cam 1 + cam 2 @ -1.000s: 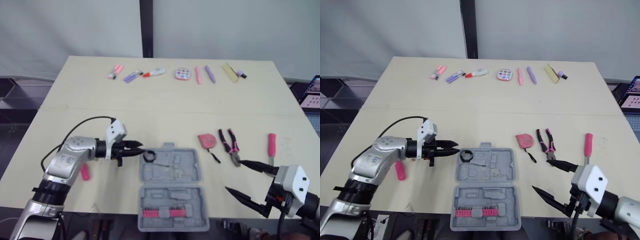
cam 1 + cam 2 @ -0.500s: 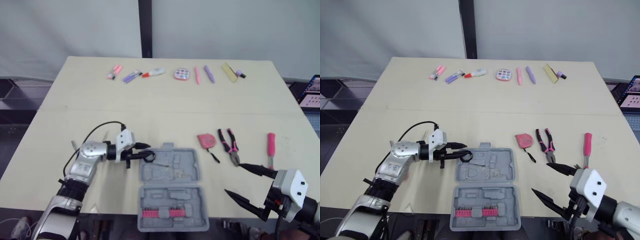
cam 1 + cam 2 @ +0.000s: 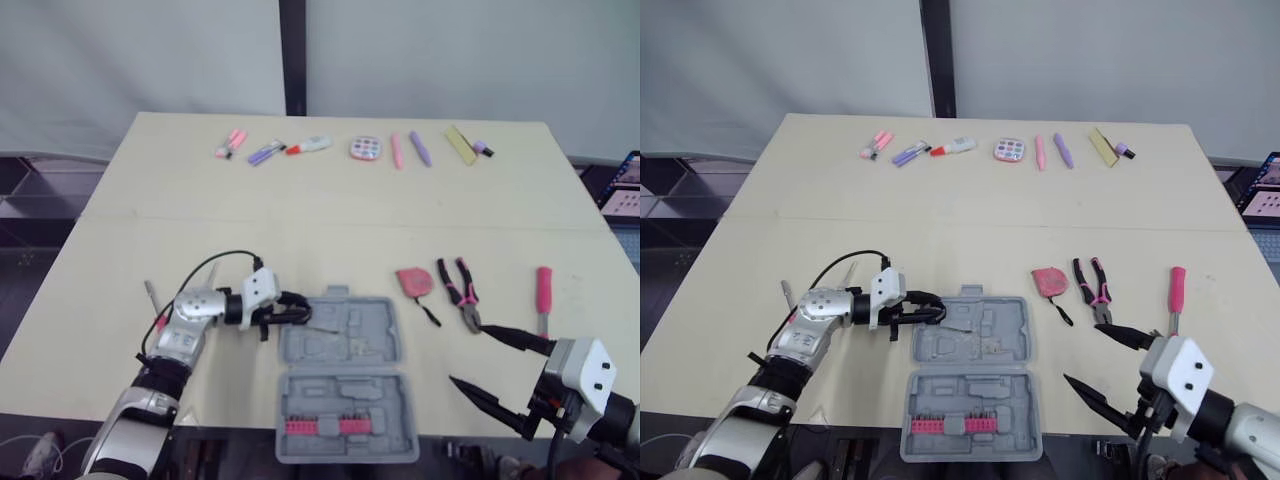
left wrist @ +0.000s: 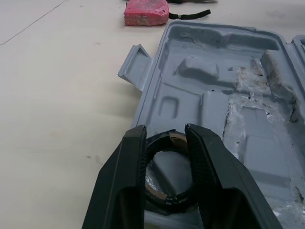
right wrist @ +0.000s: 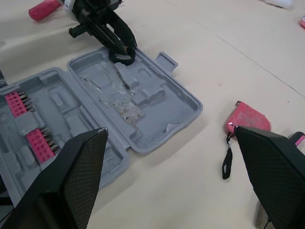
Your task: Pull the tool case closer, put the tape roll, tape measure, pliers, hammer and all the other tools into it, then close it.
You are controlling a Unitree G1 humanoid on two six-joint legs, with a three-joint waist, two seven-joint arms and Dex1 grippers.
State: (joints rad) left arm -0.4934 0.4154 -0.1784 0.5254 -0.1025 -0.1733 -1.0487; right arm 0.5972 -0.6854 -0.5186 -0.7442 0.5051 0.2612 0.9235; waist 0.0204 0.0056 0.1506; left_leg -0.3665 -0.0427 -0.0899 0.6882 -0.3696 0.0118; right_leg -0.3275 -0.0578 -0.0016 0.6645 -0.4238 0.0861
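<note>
Left claw (image 3: 298, 309) has moved in over the last second: it was just left of the case (image 3: 350, 335), now its tips are over the case's far-left corner pocket. It is not holding the tape roll (image 4: 167, 203); its part-shut fingers are just over it. In the wrist view the roll sits low in that pocket. The case hasn't shifted. The roll is already in the case, so just back out straight. Right claw (image 3: 467, 354) hasn't moved: spread wide, empty, near the table's front edge right of the case. Tape measure (image 3: 413, 281) and pliers (image 3: 460, 292) are still on the table, right of the case.
</note>
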